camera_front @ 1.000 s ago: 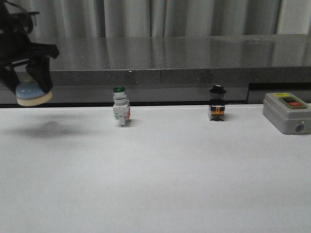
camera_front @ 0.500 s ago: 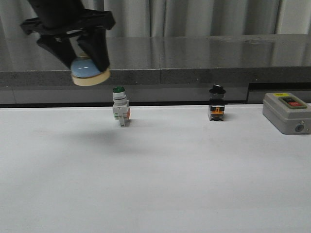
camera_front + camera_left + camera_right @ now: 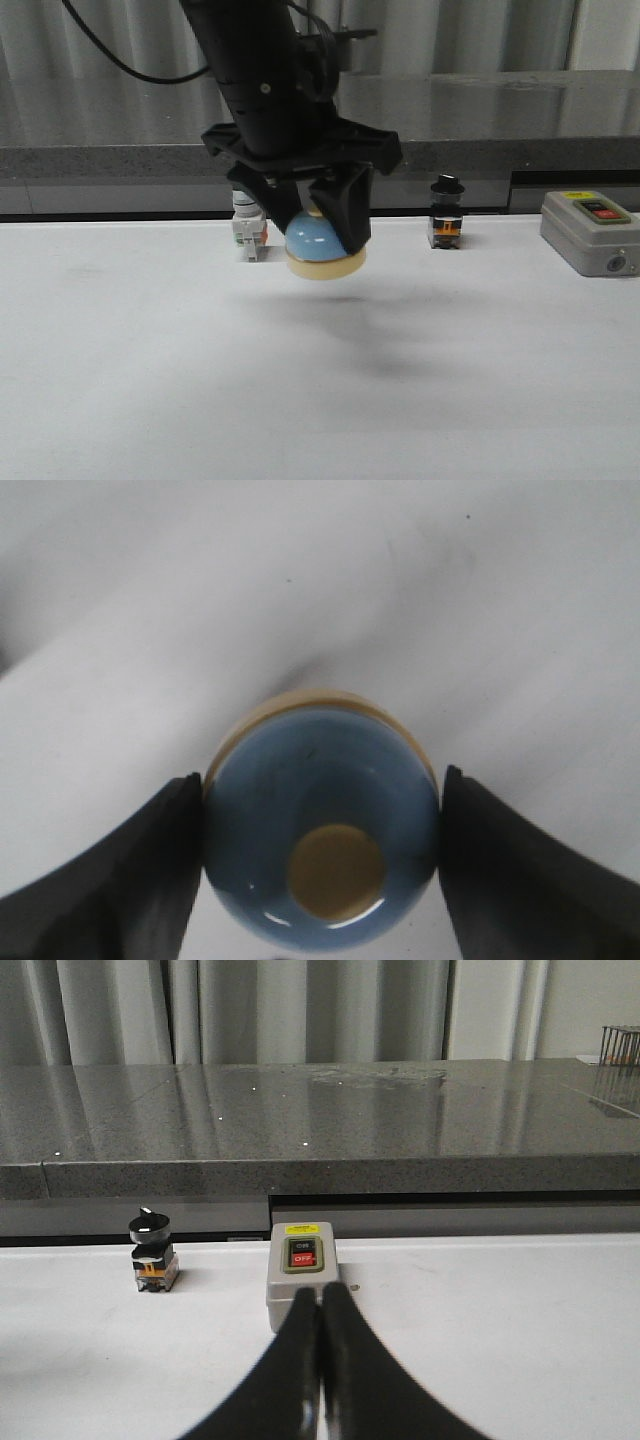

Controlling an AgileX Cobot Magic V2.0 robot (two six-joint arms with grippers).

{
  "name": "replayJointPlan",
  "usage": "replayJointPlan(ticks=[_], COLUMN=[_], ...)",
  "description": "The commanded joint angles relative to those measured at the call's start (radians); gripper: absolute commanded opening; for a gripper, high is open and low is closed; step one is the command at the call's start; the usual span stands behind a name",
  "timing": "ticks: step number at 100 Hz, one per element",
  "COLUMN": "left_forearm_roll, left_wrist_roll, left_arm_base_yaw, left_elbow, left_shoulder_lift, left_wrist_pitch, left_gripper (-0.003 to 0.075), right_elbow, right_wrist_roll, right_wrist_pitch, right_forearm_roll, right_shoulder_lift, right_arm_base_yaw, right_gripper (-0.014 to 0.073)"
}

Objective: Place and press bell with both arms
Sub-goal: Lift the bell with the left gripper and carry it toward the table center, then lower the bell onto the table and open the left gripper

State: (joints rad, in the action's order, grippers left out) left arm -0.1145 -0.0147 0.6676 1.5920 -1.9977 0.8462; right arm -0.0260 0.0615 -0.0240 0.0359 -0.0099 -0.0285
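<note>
The light-blue bell [image 3: 322, 247] with its cream base hangs in the air above the middle of the white table, held by my left gripper [image 3: 315, 222]. In the left wrist view the bell [image 3: 320, 825] shows from above with its cream button, and a black finger [image 3: 150, 870] presses it on each side. My right gripper [image 3: 321, 1305] is shut and empty, well above the table in front of the grey box. The right arm does not show in the front view.
A green-capped white push-button switch [image 3: 247, 225] stands just behind and left of the bell. A black selector switch [image 3: 446, 212] stands at mid right. A grey box with red and green buttons [image 3: 590, 230] sits at the right edge, also in the right wrist view [image 3: 302, 1270]. A dark stone ledge [image 3: 480, 120] runs behind the table.
My left arm has carried the bell from the far left to the middle of the table.
</note>
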Motion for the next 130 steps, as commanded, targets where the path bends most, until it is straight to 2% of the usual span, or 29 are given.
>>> replayJointPlan(ticks=[1, 31, 38, 50, 57, 93, 100, 108, 130], left_forearm_roll=[-0.015, -0.015, -0.015, -0.015, -0.015, -0.005, -0.001, 0.017, 0.115], left_wrist_roll=[-0.001, -0.001, -0.001, -0.001, -0.001, -0.001, -0.001, 0.032, 0.115], left_arm_base_yaw=[0.019, 0.019, 0.019, 0.019, 0.019, 0.017, 0.017, 0.017, 0.017], left_elbow=[0.032, 0.032, 0.032, 0.032, 0.032, 0.109, 0.119, 0.119, 0.119], left_shoulder_lift=[0.025, -0.049, -0.054, -0.054, -0.054, -0.048, -0.034, -0.013, 0.046], left_wrist_pitch=[-0.046, -0.059, -0.059, -0.061, -0.063, 0.031, 0.034, 0.034, 0.044], left_gripper=[0.0241, 0.0258, 0.0311, 0.0459, 0.0507, 0.0510, 0.0479, 0.0405, 0.0106], right_elbow=[0.014, 0.014, 0.014, 0.014, 0.014, 0.014, 0.014, 0.014, 0.014], right_wrist_roll=[-0.002, -0.002, -0.002, -0.002, -0.002, -0.002, -0.002, -0.002, -0.002], right_wrist_pitch=[0.081, 0.081, 0.081, 0.081, 0.081, 0.081, 0.081, 0.081, 0.081], right_forearm_roll=[0.012, 0.012, 0.012, 0.012, 0.012, 0.012, 0.012, 0.012, 0.012], right_shoulder_lift=[-0.018, -0.018, -0.018, -0.018, -0.018, -0.018, -0.018, -0.018, -0.018], right_arm_base_yaw=[-0.003, -0.003, -0.003, -0.003, -0.003, -0.003, -0.003, -0.003, -0.003], right_gripper=[-0.0060, -0.0060, -0.0060, -0.0060, -0.0060, -0.0060, -0.0060, -0.0060, -0.0060])
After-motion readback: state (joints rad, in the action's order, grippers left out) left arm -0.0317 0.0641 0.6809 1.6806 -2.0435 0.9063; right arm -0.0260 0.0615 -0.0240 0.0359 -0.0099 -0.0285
